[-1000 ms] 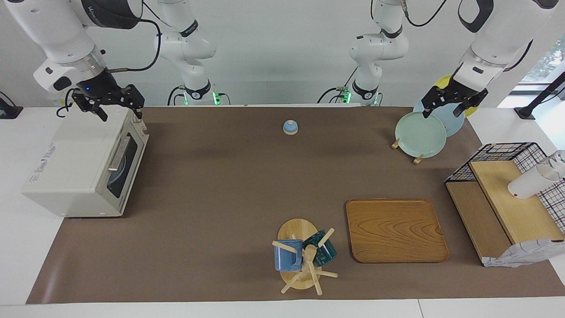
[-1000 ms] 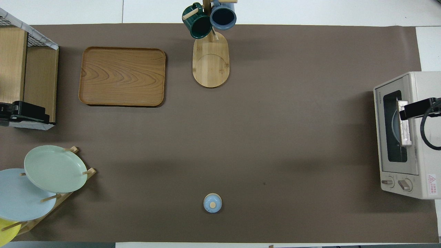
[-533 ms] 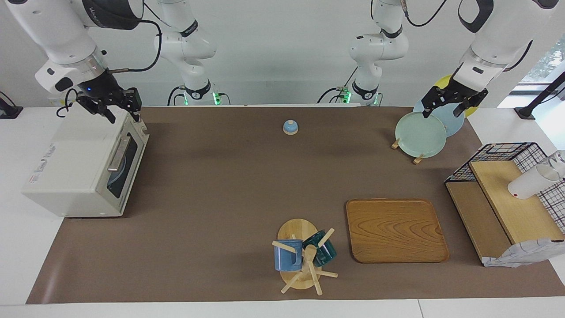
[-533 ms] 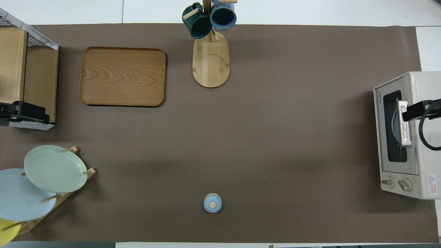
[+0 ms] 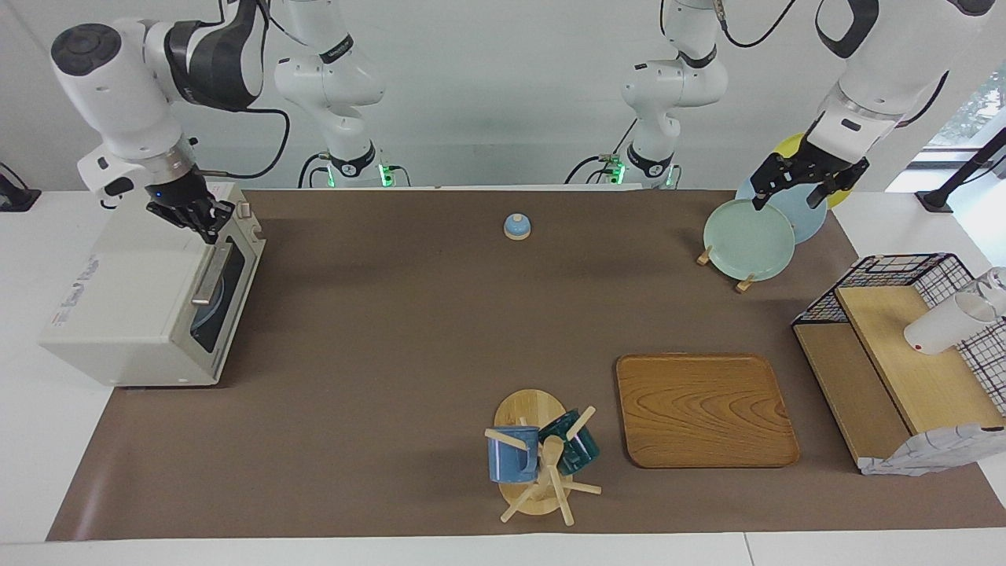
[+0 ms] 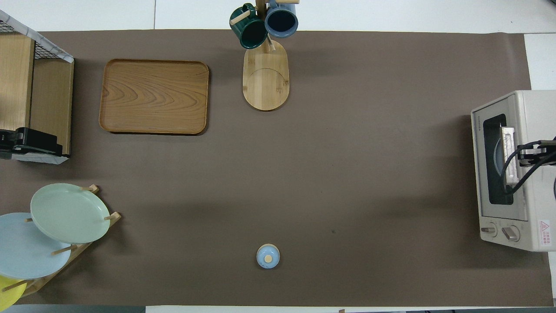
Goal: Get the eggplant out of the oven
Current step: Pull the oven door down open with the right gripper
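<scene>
Oven (image 5: 149, 303), off-white, door shut

Oven (image 5: 149, 295) door shut, so the inside is blocked off, lots of open brown mat (image 5: 393, 330) left in front of it, small blue bell (image 5: 516, 226) parked at roughly 2 to 3 o'clock from the door, mug tree (image 5: 538, 460) at 4 o'clock

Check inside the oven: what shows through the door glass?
The oven door is closed. Through the dark glass a rounded bluish shape shows, maybe a plate. No eggplant is visible; the handle and glass hide the rest of the interior.
</scene>
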Controlling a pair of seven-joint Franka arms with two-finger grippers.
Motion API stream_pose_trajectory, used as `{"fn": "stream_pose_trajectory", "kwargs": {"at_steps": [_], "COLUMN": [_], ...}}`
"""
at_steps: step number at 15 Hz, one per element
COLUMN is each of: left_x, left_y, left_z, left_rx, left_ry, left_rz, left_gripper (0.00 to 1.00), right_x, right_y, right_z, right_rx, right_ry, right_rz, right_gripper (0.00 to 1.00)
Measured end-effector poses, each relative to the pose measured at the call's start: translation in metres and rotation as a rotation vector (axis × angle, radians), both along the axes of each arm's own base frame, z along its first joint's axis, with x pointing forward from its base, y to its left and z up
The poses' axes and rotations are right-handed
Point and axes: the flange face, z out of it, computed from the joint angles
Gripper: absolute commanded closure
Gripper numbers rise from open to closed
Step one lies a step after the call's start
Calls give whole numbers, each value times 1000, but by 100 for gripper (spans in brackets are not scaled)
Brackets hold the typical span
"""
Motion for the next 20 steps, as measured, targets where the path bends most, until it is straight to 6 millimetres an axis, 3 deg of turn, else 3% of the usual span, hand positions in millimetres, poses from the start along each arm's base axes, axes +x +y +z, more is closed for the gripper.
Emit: {"fn": "stream_pose_trajectory", "kwargs": {"at_steps": [10, 20], "left_x": [0, 0], "left_y": [0, 0], "left_z": [0, 0], "left_rx": [0, 0], "left_ry": [0, 0], "left_rz": [0, 0], "left_gripper": [0, 0], "right_x": [9, 7], "right_y": [-4, 3], "right_z": [-37, -48], "right_rx": [-71, -70], "right_ry": [8, -13], "right_rz": [18, 39], "right_gripper": [100, 100]}}
